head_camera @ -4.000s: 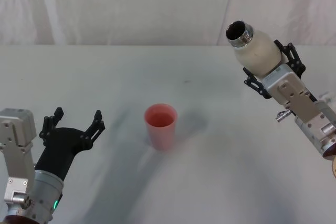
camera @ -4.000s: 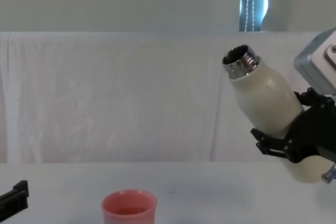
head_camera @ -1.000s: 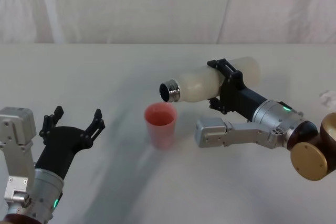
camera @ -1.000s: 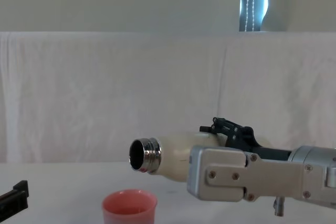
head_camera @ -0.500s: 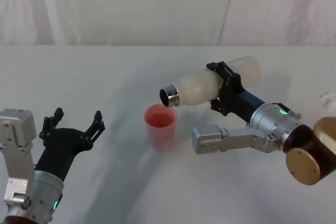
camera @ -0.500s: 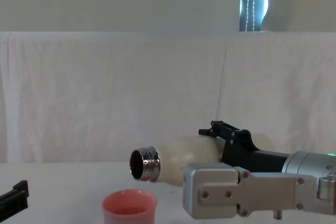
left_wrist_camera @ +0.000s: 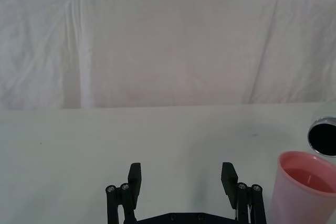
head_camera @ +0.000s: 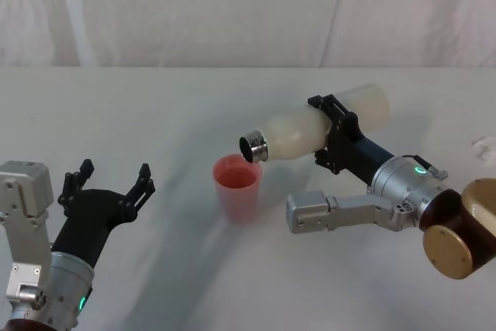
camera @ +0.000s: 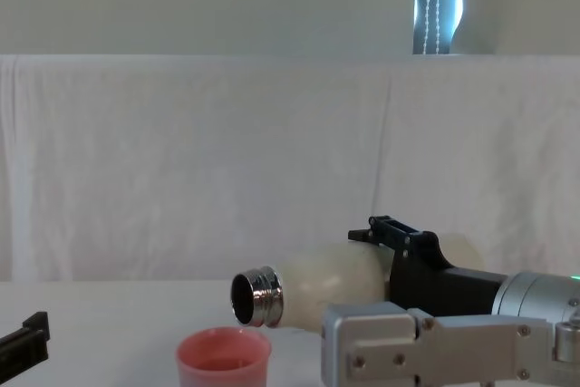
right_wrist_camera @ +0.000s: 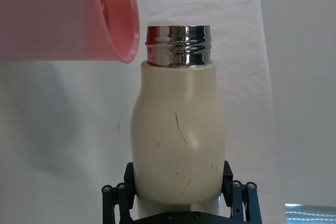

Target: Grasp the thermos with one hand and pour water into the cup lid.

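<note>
Right claw (head_camera: 335, 131) clamping tilted thermos (head_camera: 298, 131) above cup lid (head_camera: 237, 187).

We cannot tell whether water leaves the thermos (head_camera: 310, 128); its base is cut off in the right wrist view, and the cup lid (camera: 223, 360) loses its bottom below.

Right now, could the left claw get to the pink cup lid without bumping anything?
Probably yes. The left claw sits open, low beside the cup lid, with bare table between them. The thermos, held by the right claw, hangs tilted over the lid's rim.
</note>
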`<state>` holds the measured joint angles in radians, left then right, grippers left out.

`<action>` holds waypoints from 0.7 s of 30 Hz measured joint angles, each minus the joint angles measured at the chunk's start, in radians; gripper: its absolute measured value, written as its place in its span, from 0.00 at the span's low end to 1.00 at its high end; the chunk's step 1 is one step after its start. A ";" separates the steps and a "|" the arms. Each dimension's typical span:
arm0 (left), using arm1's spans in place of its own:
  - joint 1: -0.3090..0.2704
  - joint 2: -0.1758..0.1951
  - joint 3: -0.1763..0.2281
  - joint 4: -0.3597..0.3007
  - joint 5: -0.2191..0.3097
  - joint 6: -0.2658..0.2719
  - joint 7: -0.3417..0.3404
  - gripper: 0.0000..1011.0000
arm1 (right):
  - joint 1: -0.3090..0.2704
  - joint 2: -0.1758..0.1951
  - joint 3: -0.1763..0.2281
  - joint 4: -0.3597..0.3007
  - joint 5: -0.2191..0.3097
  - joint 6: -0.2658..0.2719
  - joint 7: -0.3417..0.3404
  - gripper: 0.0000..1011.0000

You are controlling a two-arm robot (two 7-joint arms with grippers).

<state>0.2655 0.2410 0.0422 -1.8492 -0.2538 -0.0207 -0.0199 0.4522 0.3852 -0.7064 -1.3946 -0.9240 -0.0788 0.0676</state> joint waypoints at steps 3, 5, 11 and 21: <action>0.000 0.000 0.000 0.000 0.000 0.000 0.000 0.99 | 0.000 0.003 -0.004 0.000 -0.012 0.004 -0.006 0.94; 0.000 0.000 0.000 0.000 0.000 0.000 0.000 0.99 | 0.000 0.004 -0.006 0.000 -0.017 0.005 -0.009 0.94; 0.000 0.000 0.000 0.000 0.000 0.000 0.000 0.99 | -0.001 0.006 -0.008 -0.002 -0.028 0.007 -0.015 0.94; 0.000 0.000 0.000 0.000 0.000 0.000 0.000 0.99 | -0.001 0.011 -0.009 -0.006 -0.032 0.007 -0.017 0.94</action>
<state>0.2655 0.2409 0.0421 -1.8492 -0.2538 -0.0208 -0.0199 0.4507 0.3967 -0.7150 -1.4008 -0.9563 -0.0720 0.0502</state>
